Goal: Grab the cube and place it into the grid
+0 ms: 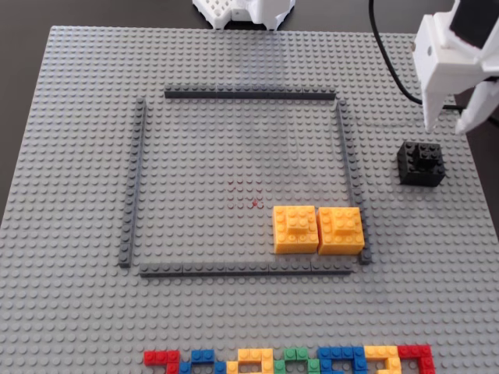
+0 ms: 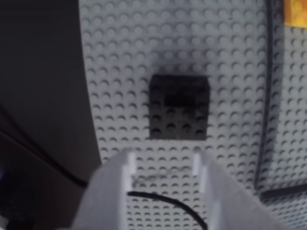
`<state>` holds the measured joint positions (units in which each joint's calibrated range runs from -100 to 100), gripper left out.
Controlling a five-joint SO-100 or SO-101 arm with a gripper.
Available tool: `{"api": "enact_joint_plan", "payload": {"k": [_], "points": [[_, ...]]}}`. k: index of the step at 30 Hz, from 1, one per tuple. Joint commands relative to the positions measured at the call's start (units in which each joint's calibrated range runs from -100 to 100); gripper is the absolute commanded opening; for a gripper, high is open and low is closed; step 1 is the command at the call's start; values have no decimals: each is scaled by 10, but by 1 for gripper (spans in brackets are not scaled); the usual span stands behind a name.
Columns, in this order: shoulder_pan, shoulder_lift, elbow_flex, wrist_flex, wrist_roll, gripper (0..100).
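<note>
Pincer point(image 1: 447, 125), fingers apart, hangs at the cube's point(image 1: 421, 163) one o'clock, lined up to straddle it outside the grid point(image 1: 242, 167).

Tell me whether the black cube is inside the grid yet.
No: in the fixed view the cube sits outside the grid's right strip.

Black cube point(image 1: 421, 164) right of grid point(image 1: 195, 171)

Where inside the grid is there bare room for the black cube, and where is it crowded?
Inside the grid, the whole left half and the upper right are bare studs. The lower right corner is crowded by two yellow blocks against the right strip. The cube sits outside, right of that strip, below the gripper.
</note>
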<state>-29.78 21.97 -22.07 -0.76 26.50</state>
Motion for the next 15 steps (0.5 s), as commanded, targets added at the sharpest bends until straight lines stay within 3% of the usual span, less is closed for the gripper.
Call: {"api": "enact_joint_plan", "payload": {"k": [1, 15], "points": [[11, -2, -34, -7, 4, 20], [20, 31, -32, -17, 1, 21]]}}
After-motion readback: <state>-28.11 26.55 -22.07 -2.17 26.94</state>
